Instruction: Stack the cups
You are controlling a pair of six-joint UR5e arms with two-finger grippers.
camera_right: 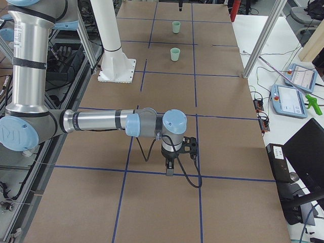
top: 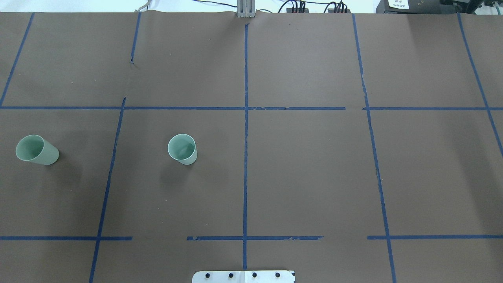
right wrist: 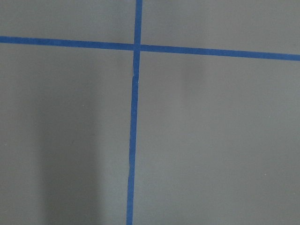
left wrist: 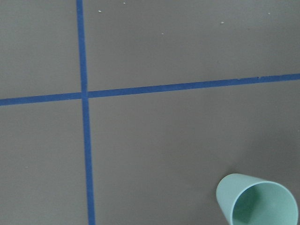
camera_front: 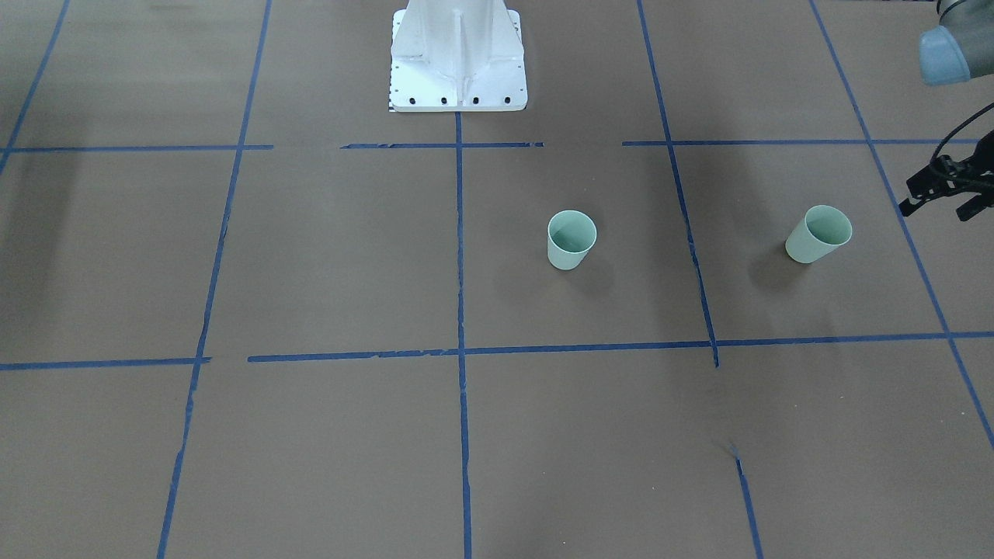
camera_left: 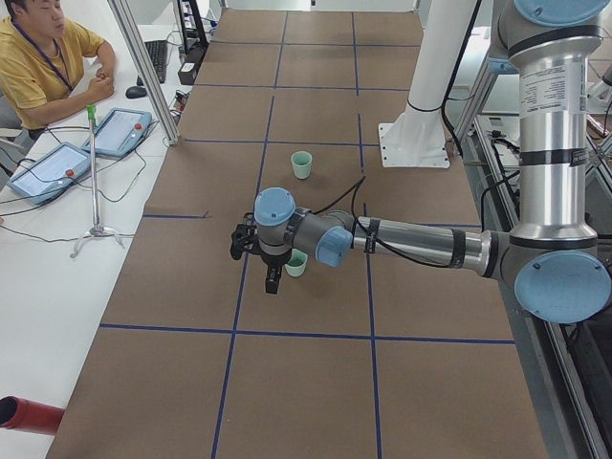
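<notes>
1. My overhead view sits above the table and looks forward and down. The base plate [top: 243,276] edges its bottom, and the centre cup [top: 182,149] and outer cup [top: 36,149] stand on the table's [top: 314,177] left half.
2. My front-facing view looks back from the far side, steeply down. It shares both cups and the base, mirrored.
3. My left-end view looks along the table from high up, with the left arm [camera_left: 411,241] near and both cups in sight.
4. My right-end view faces the opposite way, with the right arm [camera_right: 96,121] near and the cups far.
5. My left wrist view looks straight down from close range, with the outer cup at its corner.
6. My right wrist view does likewise, over crossing tape lines [right wrist: 132,140].
</notes>
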